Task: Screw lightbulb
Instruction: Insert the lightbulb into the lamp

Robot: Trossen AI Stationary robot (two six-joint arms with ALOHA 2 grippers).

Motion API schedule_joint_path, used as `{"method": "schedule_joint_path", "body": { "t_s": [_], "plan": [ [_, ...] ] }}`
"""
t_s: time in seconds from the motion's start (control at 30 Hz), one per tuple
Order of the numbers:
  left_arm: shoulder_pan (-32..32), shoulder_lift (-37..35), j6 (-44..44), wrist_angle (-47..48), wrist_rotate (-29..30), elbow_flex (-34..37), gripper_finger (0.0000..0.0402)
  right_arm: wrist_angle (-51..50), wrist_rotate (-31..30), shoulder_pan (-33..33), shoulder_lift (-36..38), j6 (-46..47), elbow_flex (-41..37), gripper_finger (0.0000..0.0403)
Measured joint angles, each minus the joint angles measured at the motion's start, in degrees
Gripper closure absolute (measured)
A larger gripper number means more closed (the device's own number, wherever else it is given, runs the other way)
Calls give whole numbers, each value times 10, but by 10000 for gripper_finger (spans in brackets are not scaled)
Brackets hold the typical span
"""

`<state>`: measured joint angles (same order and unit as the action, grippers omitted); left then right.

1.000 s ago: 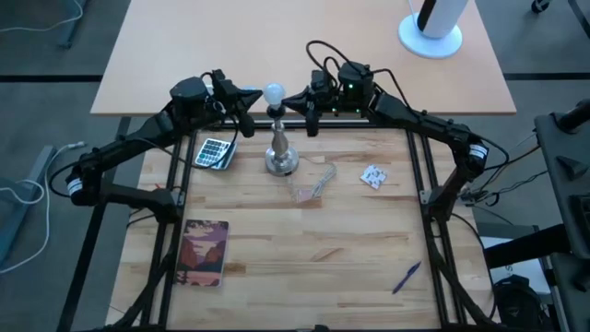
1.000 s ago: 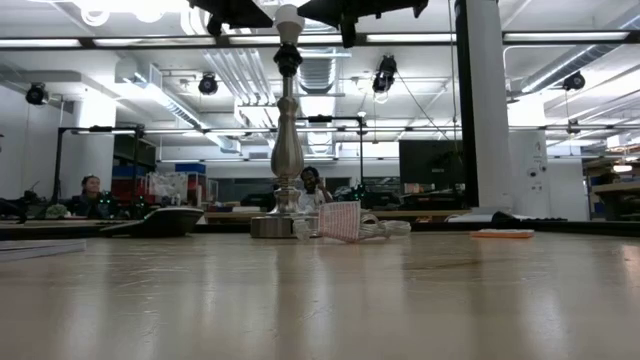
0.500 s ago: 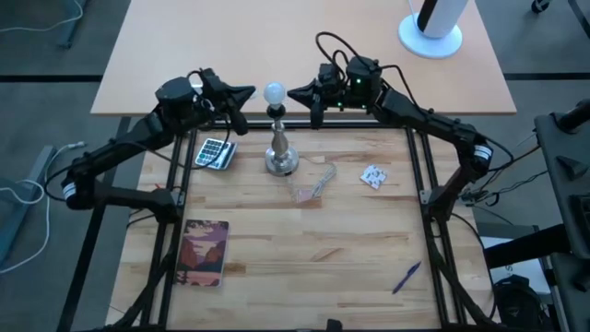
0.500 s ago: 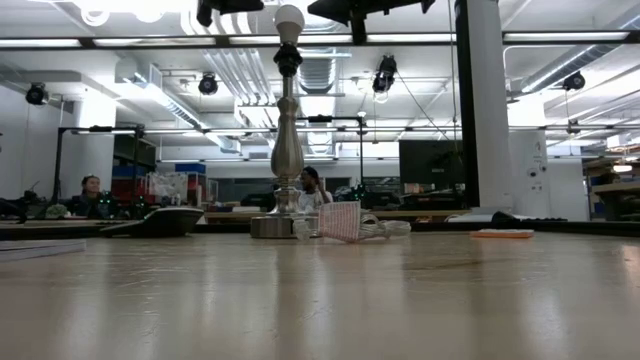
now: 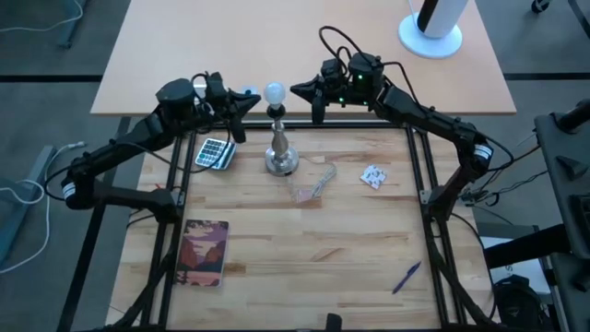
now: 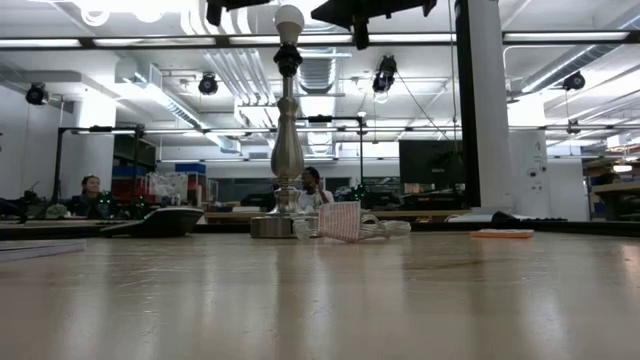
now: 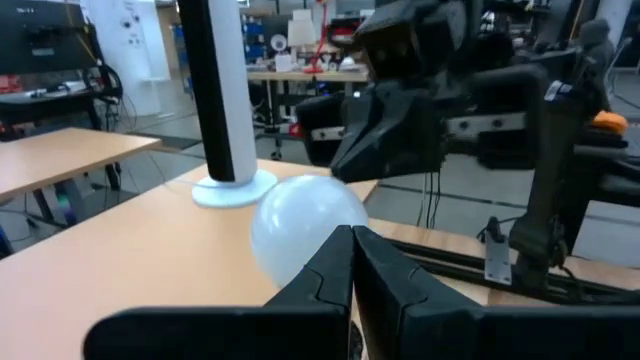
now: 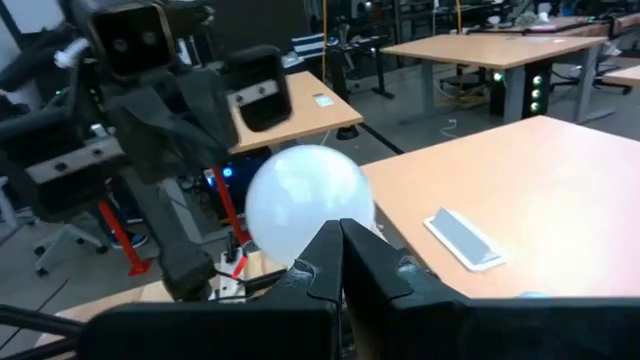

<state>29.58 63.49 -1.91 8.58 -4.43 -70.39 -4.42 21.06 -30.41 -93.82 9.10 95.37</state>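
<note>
Atop lamp stand point(image 5: 280, 148) | lightbulb point(image 5: 274, 92) upright (globe up, base down)

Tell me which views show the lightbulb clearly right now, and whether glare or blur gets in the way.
High view: the lightbulb is a bright, nearly featureless white spot atop the lamp stand. Low view: it is whole, just below the top edge, against ceiling lights. Left wrist view: large, softly blurred behind the shut left gripper. Right wrist view: the same, behind the shut right gripper.
</note>
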Motion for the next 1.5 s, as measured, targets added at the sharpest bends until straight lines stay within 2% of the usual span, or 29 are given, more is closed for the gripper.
{"method": "schedule_joint_path", "body": {
  "t_s": [0.3, 0.57, 0.7, 1.03, 1.27, 1.5],
  "plan": [
    [0, 19, -6, -30, 0, 0, 401, 0, 2, 8, -2, -2, 0, 403],
    [1, 36, -6, -14, 51, 0, 401, 5, 0, 13, -26, 13, 0, 403],
    [1, 41, -6, -13, 56, 0, 401, 3, 4, 17, -26, 14, 0, 403],
    [1, 24, -5, -6, 68, 0, 402, -1, 18, 20, -8, 9, 0, 403],
    [1, -4, -5, -8, 68, 0, 401, -22, -69, 19, 17, -27, 0, 403],
    [1, 5, -21, -6, 65, 0, 402, -9, -71, 15, -11, -12, 0, 403]
  ]
}}
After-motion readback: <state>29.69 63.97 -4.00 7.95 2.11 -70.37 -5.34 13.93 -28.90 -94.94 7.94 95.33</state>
